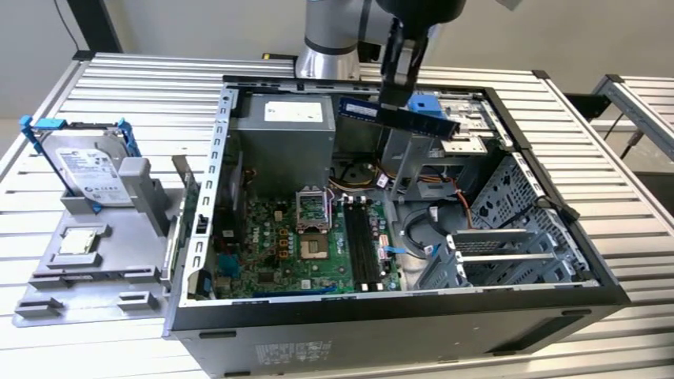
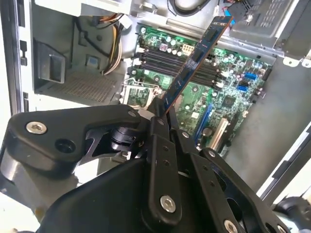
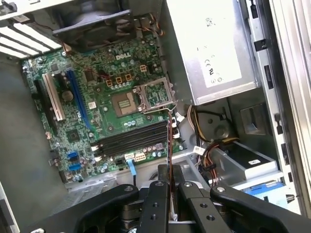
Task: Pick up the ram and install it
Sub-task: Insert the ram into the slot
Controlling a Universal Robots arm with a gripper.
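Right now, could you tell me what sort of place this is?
Probably a PC-assembly workbench: an open computer case on a slatted metal table, a hard drive in a fixture beside it.

Black fingers pinching the ram edge-on, near dark memory slots; green motherboard

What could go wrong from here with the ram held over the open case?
The gripper pinches the ram off-centre, so it may pivot or slip. The ram is not yet lined up with the memory slots, so it could jam there. Cables beside the slots might snag it.
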